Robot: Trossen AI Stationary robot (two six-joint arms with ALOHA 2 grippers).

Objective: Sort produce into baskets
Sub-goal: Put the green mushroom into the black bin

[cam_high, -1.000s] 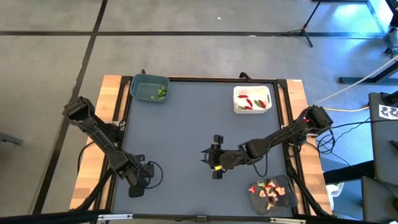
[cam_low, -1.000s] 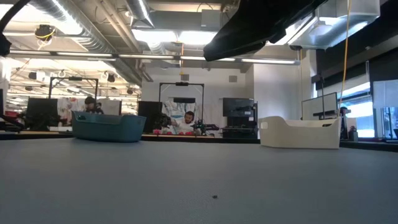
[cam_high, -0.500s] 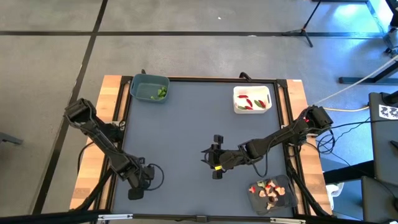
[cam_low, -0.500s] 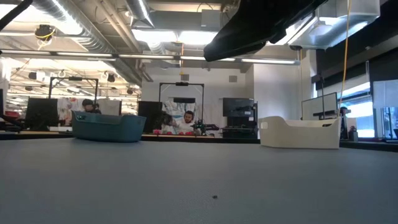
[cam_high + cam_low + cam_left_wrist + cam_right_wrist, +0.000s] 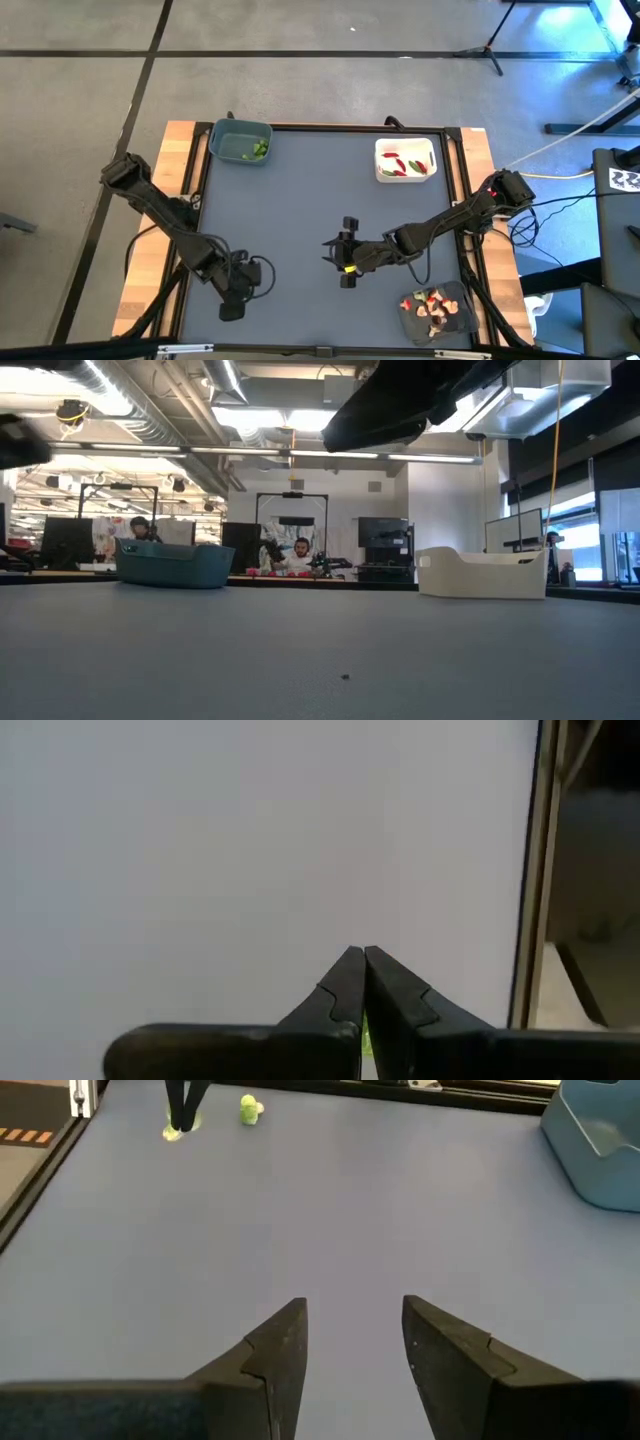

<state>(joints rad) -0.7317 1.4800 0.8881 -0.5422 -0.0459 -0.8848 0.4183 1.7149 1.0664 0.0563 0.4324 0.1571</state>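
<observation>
Now pinching fully shut with the left gripper (image 5: 229,312), lower left of the high view, on a tiny yellow-green piece (image 5: 173,1132) above the tabletop (image 5: 300,200); probably light, hard, slippery, so best nipped mid-body; right gripper (image 5: 345,262) mid-frame, jaws half-open, empty

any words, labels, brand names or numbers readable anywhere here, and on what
None can be read.
White card with black square markings, at the right edge of the high view: coded patterns, not text.
Blue-grey tub, white tub, dark tray: no labels visible.
Background monitors: too small to read.
</observation>
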